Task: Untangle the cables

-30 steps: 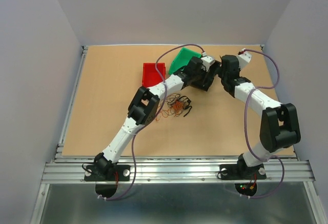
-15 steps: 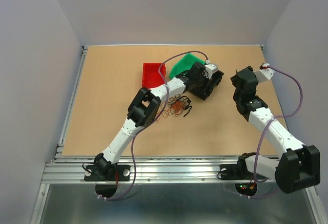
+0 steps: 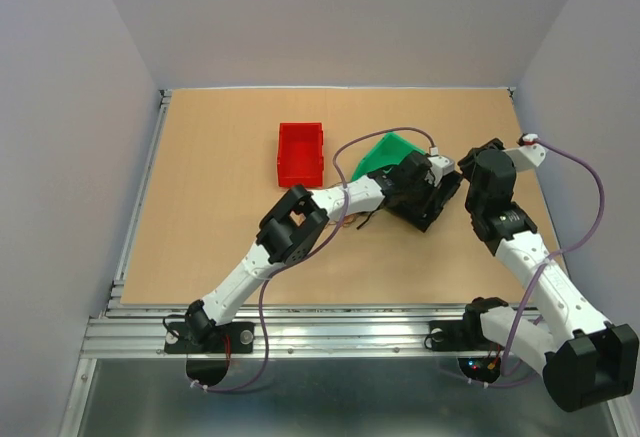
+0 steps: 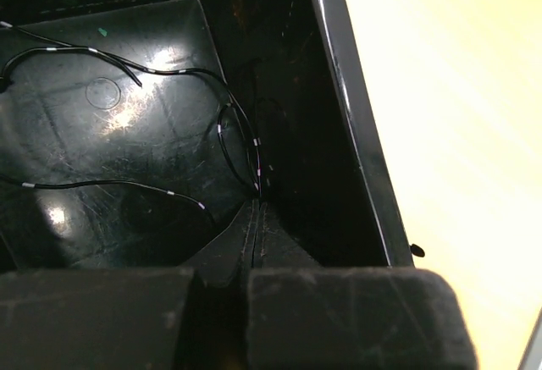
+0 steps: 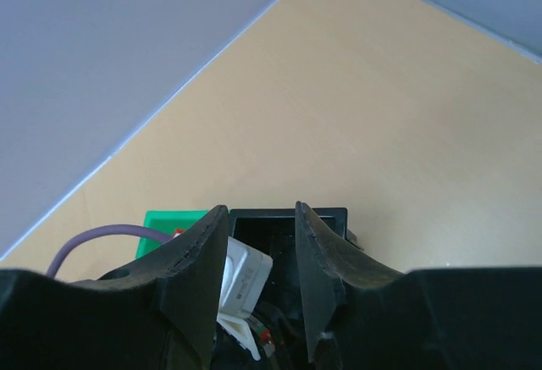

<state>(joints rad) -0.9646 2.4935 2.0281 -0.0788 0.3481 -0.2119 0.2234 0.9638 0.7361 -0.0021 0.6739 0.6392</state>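
The left gripper is seen lowered into a black bin right of centre in the top view, its 2 fingers pressed together with no gap between them. A thin black wire with pale marks is seen looping across the bin floor in the upper left of the left wrist view, and 1 strand is traced down to the fingertips; whether it is pinched there cannot be told. The rest of the cables are glimpsed on the table at the centre of the top view, largely hidden under the left forearm. The right gripper is held just right of the black bin, its 2 fingers apart with nothing between them. A green bin is seen tilted just above and left of the black bin, and a red bin is set further left, apart from both.
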